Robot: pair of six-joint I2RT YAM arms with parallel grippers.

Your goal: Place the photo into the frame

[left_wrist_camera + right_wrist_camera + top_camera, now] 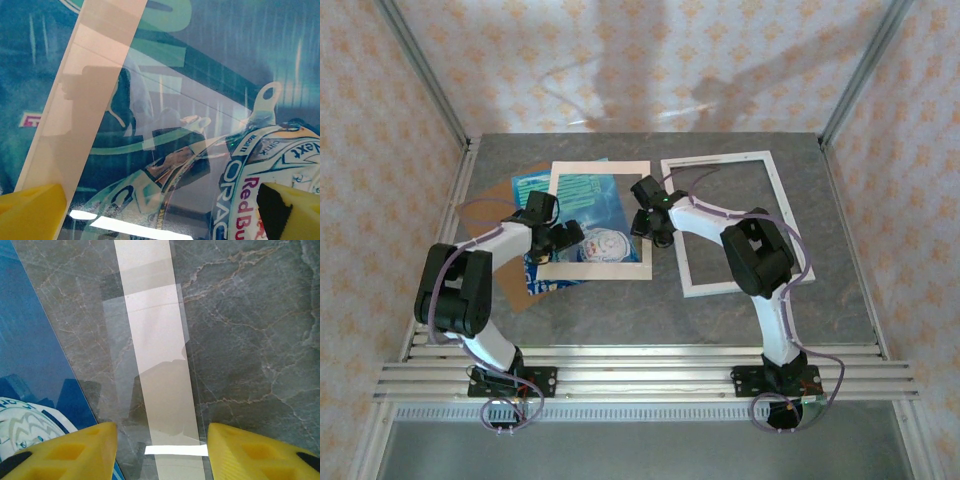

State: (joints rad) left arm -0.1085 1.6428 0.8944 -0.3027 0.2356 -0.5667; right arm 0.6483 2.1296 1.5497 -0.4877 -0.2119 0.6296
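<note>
The teal-blue photo (582,205) lies left of centre under a cream mat (601,266), showing through its window. The white frame (775,190) lies to the right, with no photo in it. My left gripper (565,238) hovers over the photo's lower part, jaws wide open; in the left wrist view one yellow finger is over the mat's cream strip and the other over the helmet print on the photo (225,75), under glare. My right gripper (650,218) is at the mat's right border. There its open fingers (75,452) straddle the cream strip (157,355) without touching it, and the photo (30,355) lies left of them.
A brown backing board (520,292) pokes out beneath the photo at the lower left. The right arm crosses the frame's left side. Grey marble tabletop (650,310) surrounds the sheets, with walls at the sides and back and an aluminium rail (640,375) along the near edge.
</note>
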